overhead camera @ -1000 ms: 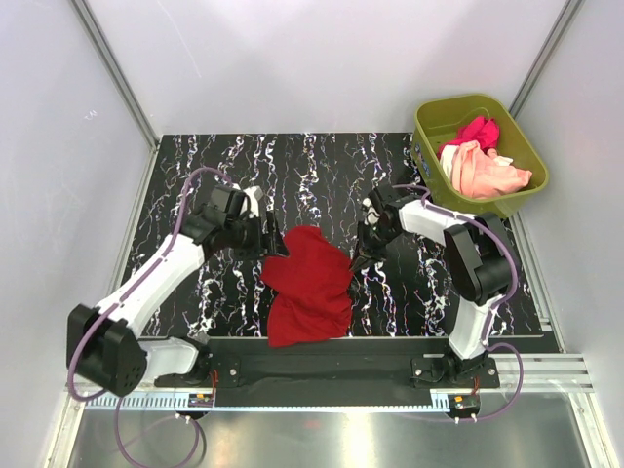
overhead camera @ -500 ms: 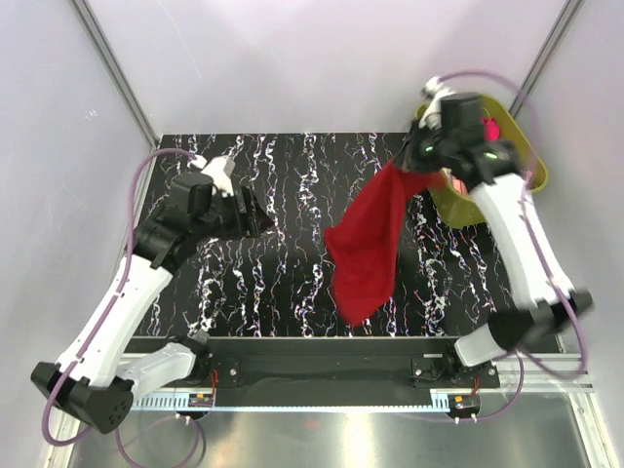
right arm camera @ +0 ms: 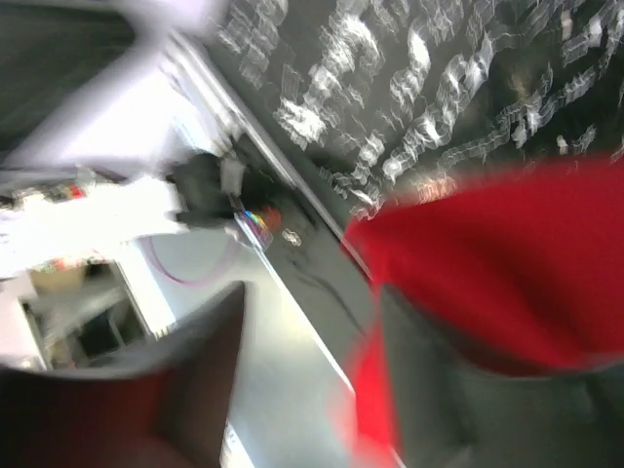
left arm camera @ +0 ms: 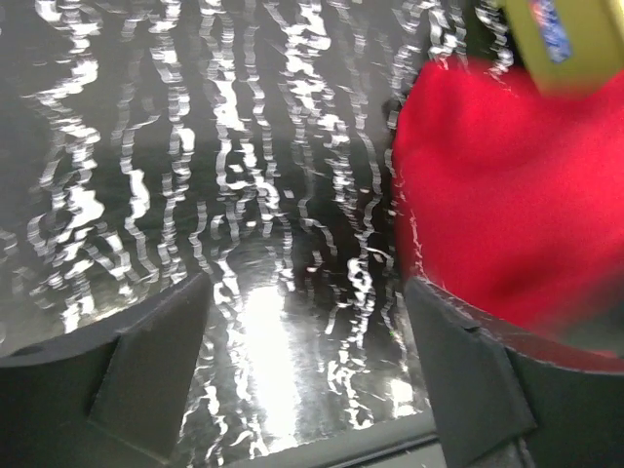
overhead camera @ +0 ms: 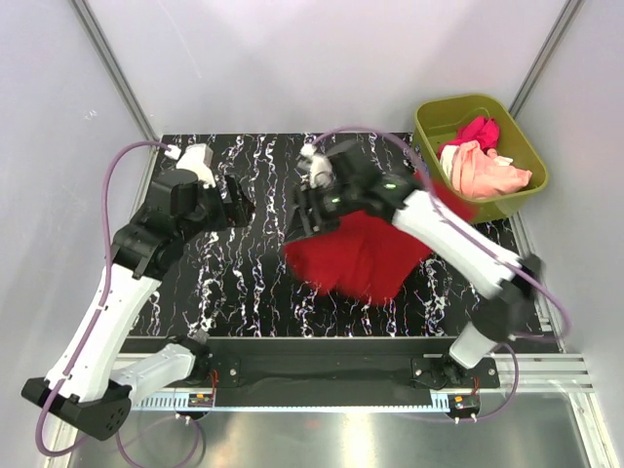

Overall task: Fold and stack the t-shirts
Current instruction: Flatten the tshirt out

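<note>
The deep red t-shirt [overhead camera: 369,258] is in the air above the black marbled table [overhead camera: 195,283], right of the middle. It also shows in the left wrist view [left arm camera: 497,195] and the right wrist view [right arm camera: 507,253]. My right gripper [overhead camera: 305,212] reaches across to the shirt's left edge. In its blurred wrist view the right gripper [right arm camera: 310,302] has its jaws apart, with red cloth beside one finger and none across the gap. Further left, my left gripper [overhead camera: 241,208] hovers open above bare table [left arm camera: 302,292]. A magenta-pink t-shirt [overhead camera: 475,130] and a pale peach t-shirt [overhead camera: 485,174] sit bunched in the tub.
The olive-green tub [overhead camera: 454,103] stands at the back right corner, off the table's edge. Grey walls with metal posts close in the left, back and right. The arms' black mounting bar [overhead camera: 322,369] runs along the near edge.
The right arm rose from low by the shirt to high over the table's middle. The red shirt went from lying on the table to being in the air above it. The left arm rose and shifted a little sideways.
</note>
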### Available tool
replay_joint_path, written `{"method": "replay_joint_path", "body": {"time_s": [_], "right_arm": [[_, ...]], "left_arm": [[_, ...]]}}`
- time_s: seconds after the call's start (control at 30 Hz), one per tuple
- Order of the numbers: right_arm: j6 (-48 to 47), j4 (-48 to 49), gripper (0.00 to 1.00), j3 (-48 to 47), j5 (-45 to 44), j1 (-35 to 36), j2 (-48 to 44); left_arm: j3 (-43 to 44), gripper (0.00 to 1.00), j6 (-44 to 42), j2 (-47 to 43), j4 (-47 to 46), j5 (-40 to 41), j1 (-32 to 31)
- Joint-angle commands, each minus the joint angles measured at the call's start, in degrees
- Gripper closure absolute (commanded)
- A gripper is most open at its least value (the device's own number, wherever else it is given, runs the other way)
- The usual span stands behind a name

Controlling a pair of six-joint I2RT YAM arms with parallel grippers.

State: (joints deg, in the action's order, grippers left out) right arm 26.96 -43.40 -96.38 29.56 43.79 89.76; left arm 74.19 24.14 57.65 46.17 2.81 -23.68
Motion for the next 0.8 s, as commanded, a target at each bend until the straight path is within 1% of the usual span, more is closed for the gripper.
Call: {"method": "replay_joint_path", "body": {"time_s": [0.0, 0.07, 0.1, 0.17, 0.2, 0.23, 0.27, 0.3, 0.33, 0.37, 0.4, 0.43, 0.47, 0.5, 0.53, 0.57, 0.6, 0.7, 0.73, 0.77], "right_arm": [[-3.75, -8.0, 0.31, -7.41, -1.05, 0.6, 5.85], [-3.76, -9.16, 0.2, -6.99, -5.81, -0.63, 5.43], [-3.32, -8.73, 0.19, -5.5, -6.35, -1.68, 3.78], [-1.22, -8.11, 0.18, 0.29, -8.54, -5.81, 0.88], [-0.51, -8.28, 0.2, 2.31, -9.43, -7.39, 0.08], [0.28, -8.72, 0.21, 6.25, -10.57, -11.06, -0.54], [1.42, -9.68, 0.24, 8.03, -12.75, -12.75, -1.24], [1.69, -10.12, 0.28, 11.62, -13.64, -14.51, -2.29], [1.95, -10.48, 0.3, 13.13, -14.35, -16.96, -2.57], [1.61, -10.65, 0.32, 14.71, -14.88, -17.94, -2.92], [1.08, -10.92, 0.33, 16.12, -15.23, -18.56, -3.01], [0.73, -11.27, 0.33, 18.4, -15.76, -18.83, -2.92], [0.29, -12.23, 0.33, 19.38, -16.89, -19.35, -2.57], [0.29, -12.41, 0.32, 21.74, -17.08, -19.62, -2.39], [0.55, -12.33, 0.29, 22.98, -16.99, -20.06, -2.31], [1.25, -11.28, 0.28, 24.47, -16.38, -20.67, -2.57], [1.6, -10.31, 0.27, 27.53, -15.59, -21.2, -2.83], [2.66, -6.71, 0.24, 31.77, -10.59, -21.99, -3.01], [2.22, -6.0, 0.23, 33.87, -8.23, -21.99, -2.31], [2.31, -4.87, 0.23, 35.02, -3.33, -21.91, -0.91]], "left_arm": [[0.08, 0.1, -0.33, -2.54, 1.37, 7.82, -0.05], [-1.42, 0.08, 0.11, -2.45, 2.43, 7.74, 0.13], [-1.94, 0.07, 0.29, -1.84, 2.78, 7.04, 0.13], [-3.96, 0.08, 0.29, -0.61, 2.34, 2.48, 0.13], [-4.66, 0.09, 0.29, 0.35, 2.34, 0.46, 0.13], [-5.45, 0.09, 0.29, 2.36, 1.21, -4.95, 0.13], [-7.03, 0.14, -0.06, 3.69, 0.77, -8.14, 0.13], [-7.57, 0.16, -0.23, 5.18, 0.15, -11.3, 0.04], [-8.36, 0.19, -0.41, 8.76, -1.59, -18.82, -0.13], [-8.89, 0.24, -0.76, 10.54, -2.31, -21.76, -0.57], [-8.46, 0.25, -1.11, 12.56, -2.49, -22.84, -3.53], [-7.67, 0.25, -1.9, 14.32, -1.71, -21.63, -5.91], [-4.96, 0.23, -4.17, 18.6, -0.74, -19.7, -8.63], [-3.37, 0.22, -5.15, 20.9, 0.66, -17.33, -14.4], [-2.05, 0.22, -5.68, 23.28, 3.72, -11.92, -16.99], [-0.99, 0.21, -6.29, 27.65, 4.36, -9.95, -19.27], [-0.81, 0.21, -6.39, 29.17, 4.36, -7.49, -22.78], [-0.98, 0.22, -6.91, 34.88, 3.84, -6.24, -27.19], [-0.89, 0.22, -7.61, 35.77, 4.19, -4.41, -27.99], [-0.81, 0.22, -7.97, 36.48, 4.45, -3.61, -28.78]]}}
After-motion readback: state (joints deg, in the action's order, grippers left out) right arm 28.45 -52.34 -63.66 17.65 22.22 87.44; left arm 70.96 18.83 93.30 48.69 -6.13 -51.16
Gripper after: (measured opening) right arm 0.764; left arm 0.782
